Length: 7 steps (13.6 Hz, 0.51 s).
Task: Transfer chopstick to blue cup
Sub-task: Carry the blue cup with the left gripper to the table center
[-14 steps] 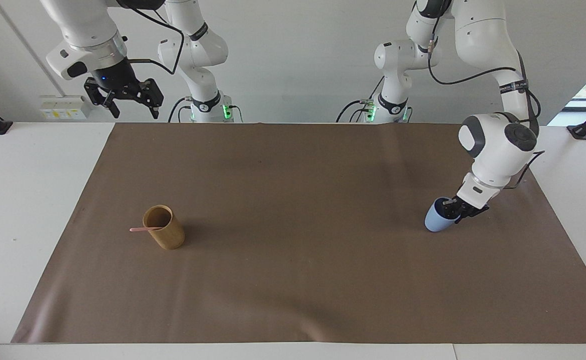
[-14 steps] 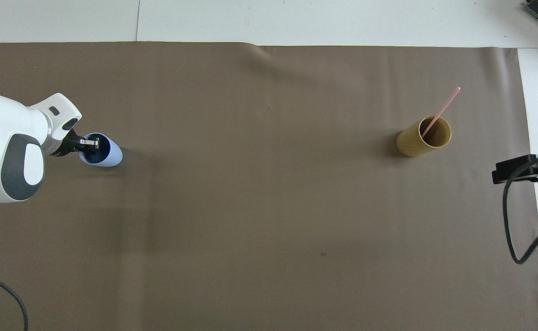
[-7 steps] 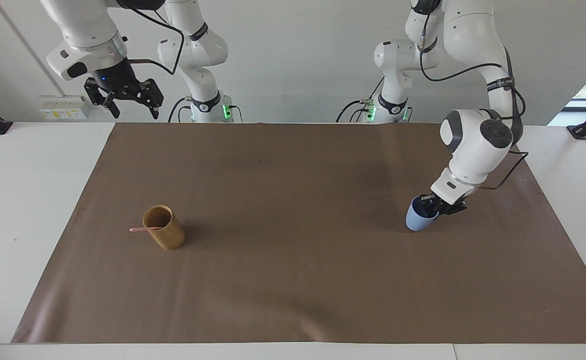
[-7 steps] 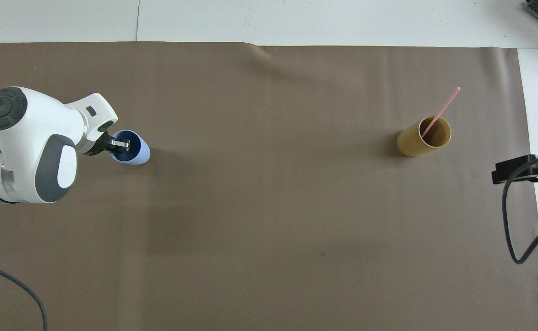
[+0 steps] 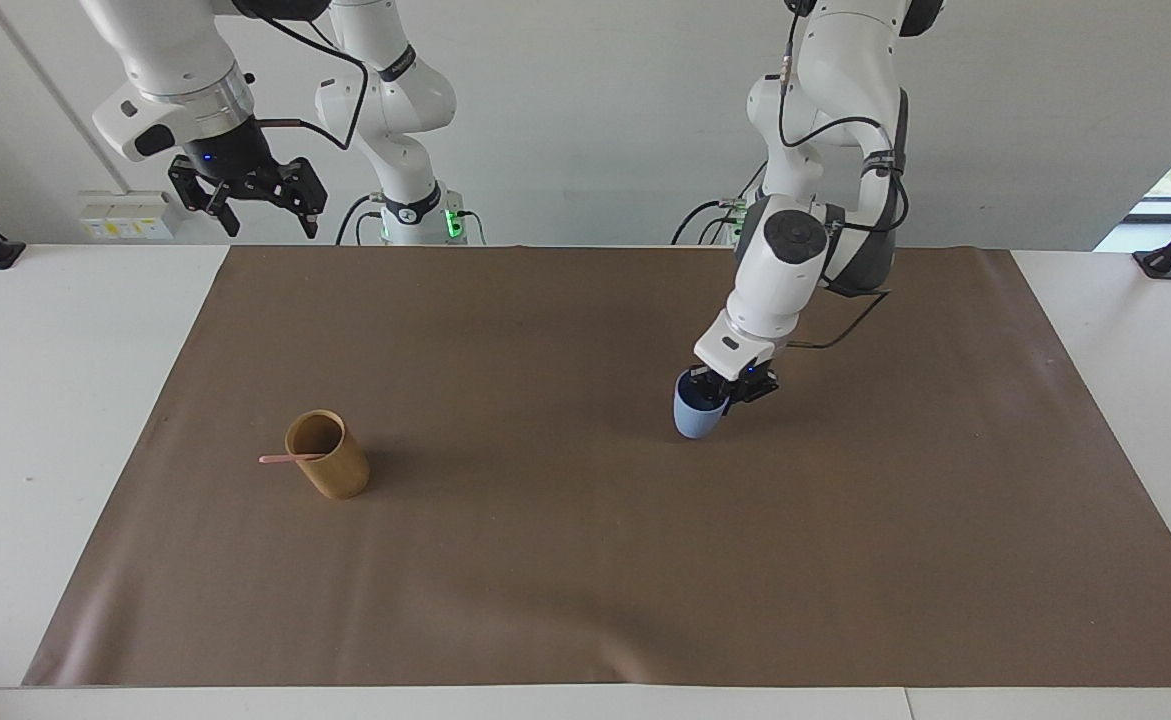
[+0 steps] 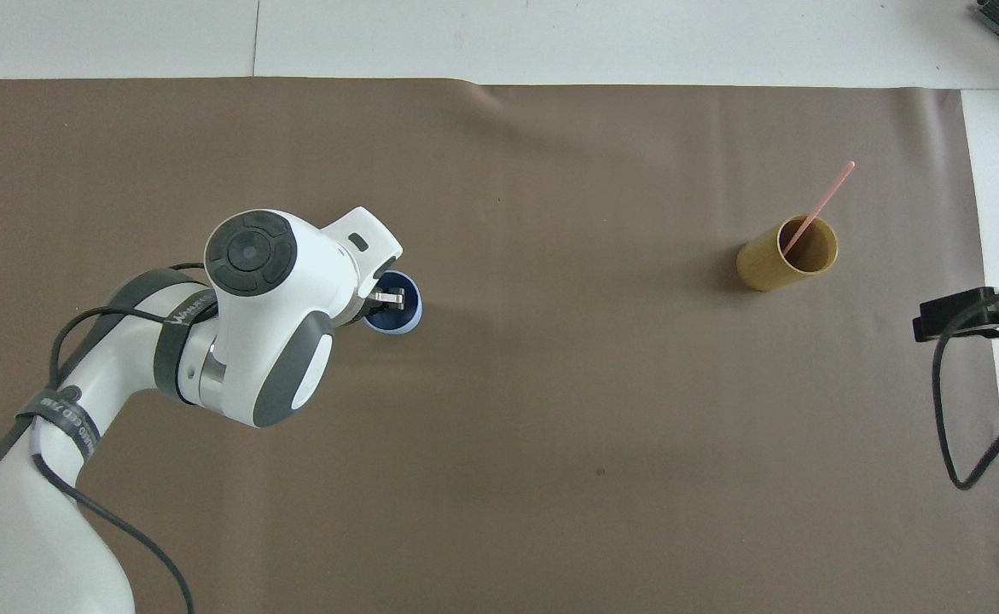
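Note:
The light blue cup (image 5: 693, 418) (image 6: 398, 319) hangs slightly tilted, low over the middle of the brown mat, with my left gripper (image 5: 718, 387) (image 6: 391, 297) shut on its rim, one finger inside the cup. A pale pink chopstick (image 5: 283, 459) (image 6: 823, 203) leans in the tan cylindrical cup (image 5: 330, 462) (image 6: 774, 263), which stands on the mat toward the right arm's end of the table. My right gripper (image 5: 270, 226) (image 6: 972, 314) waits open, raised above the table's edge at its own end, holding nothing.
The brown mat (image 5: 565, 560) covers most of the white table (image 5: 45, 400). A black cable (image 6: 951, 426) hangs from the right arm. Nothing else stands on the mat between the two cups.
My left arm has carried the blue cup from the left arm's end of the table toward the middle, closer to the tan cup. The right arm, tan cup and chopstick have not moved.

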Available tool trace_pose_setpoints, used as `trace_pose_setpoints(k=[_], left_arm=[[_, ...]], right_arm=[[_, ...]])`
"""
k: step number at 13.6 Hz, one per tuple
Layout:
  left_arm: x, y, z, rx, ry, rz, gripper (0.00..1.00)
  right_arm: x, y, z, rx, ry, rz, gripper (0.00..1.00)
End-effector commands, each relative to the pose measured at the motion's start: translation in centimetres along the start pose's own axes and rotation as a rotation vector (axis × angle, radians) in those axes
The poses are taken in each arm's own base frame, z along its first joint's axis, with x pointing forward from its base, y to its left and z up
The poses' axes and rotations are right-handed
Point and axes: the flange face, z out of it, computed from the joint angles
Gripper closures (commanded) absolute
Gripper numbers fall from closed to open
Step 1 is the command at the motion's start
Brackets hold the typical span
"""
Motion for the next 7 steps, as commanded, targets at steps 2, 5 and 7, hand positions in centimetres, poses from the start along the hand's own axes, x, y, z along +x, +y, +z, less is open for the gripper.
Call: trace_pose_setpoints(k=[2,5,7], left_arm=[[-2.9,6.1,-1.1,-0.036,0.039,-0.041,1.00],[-5.1,10.4,-0.3,-0.061,0.051,-0.058,1.00],[-6.3,11.8,0.0,-0.063,0.043,-0.039,1.00]], right_arm=[[-0.7,0.4,0.0,0.028,-0.005,0.008,0.00],[-0.7,0.4,0.0,0.028,-0.005,0.008,0.00],[-0.7,0.4,0.0,0.028,-0.005,0.008,0.00]])
